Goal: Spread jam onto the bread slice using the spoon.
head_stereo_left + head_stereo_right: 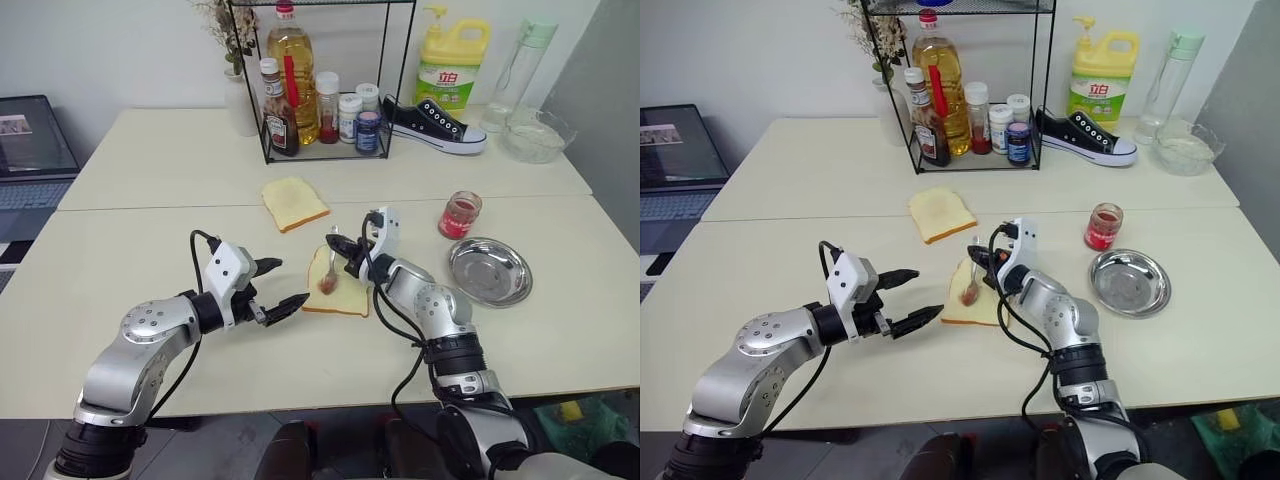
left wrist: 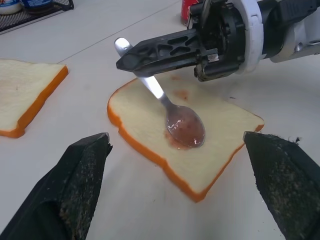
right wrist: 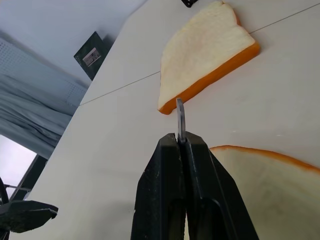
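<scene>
While the right gripper [image 1: 340, 246] pinches the spoon [image 2: 170, 111] with its jam-coated bowl on the bread slice [image 2: 186, 138] mid-tabletop, only a small smear is down, most spreading apparently done; the left gripper [image 1: 278, 287] hangs open

Two bread slices [image 1: 337, 283], one spoon [image 2: 175, 112], one jam jar [image 1: 460, 214]
</scene>
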